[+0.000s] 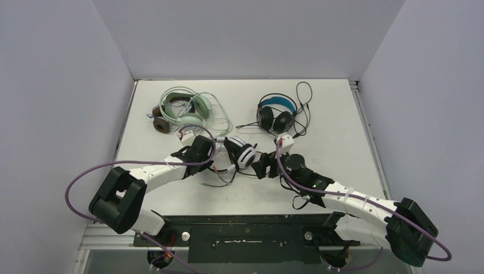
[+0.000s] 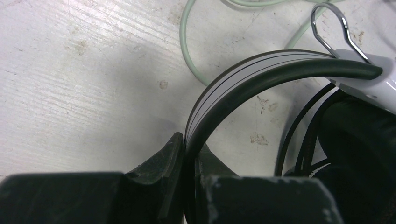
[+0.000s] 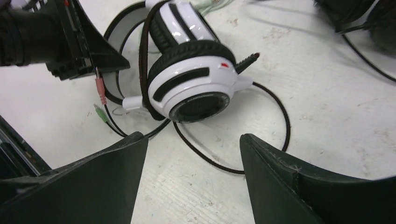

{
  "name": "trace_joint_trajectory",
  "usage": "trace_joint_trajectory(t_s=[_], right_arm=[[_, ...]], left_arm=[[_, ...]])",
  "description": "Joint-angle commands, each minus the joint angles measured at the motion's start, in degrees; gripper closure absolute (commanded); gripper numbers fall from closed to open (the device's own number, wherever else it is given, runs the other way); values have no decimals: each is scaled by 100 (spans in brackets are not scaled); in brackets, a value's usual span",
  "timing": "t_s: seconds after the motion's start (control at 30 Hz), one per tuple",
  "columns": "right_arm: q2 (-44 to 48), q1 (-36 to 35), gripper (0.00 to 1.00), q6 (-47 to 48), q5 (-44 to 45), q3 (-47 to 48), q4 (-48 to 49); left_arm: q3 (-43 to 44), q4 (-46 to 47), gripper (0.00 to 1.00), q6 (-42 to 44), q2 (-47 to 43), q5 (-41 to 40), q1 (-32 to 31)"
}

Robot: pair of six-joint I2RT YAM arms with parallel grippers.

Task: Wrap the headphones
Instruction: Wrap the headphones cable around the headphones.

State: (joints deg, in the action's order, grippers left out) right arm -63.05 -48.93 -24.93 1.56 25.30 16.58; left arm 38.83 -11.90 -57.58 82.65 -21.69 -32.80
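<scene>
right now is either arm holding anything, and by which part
Left end effector grips the white headphones by the headband; right end effector is open, holding nothing.

My left arm (image 1: 162, 170) reaches from its near-left base diagonally inward, forearm low. My left gripper (image 2: 189, 144) is clamped tight, its fingers pinching the band of the white headphones (image 2: 243, 70). My right arm (image 1: 348, 200) stretches from its near-right base inward and leftward, wrist low. My right gripper (image 3: 192, 137) stands with jaws spread wide and free, facing the left gripper, near it but apart.
</scene>
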Motion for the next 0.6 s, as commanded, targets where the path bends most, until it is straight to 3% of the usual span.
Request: trace_joint_trajectory(t_s=[0.0, 0.23, 0.43, 0.57], right_arm=[[640, 224, 27, -92, 247, -38, -332], [1218, 931, 26, -118, 381, -89, -787], [1812, 1201, 20, 602, -387, -176, -461], [2069, 1201, 20, 1188, -1222, -431, 260]], left_arm=[[447, 214, 100, 31, -585, 249, 59], [1463, -1032, 100, 249, -1122, 246, 72], [2307, -1681, 100, 681, -1465, 265, 72], [3007, -2131, 100, 992, -1599, 225, 72]])
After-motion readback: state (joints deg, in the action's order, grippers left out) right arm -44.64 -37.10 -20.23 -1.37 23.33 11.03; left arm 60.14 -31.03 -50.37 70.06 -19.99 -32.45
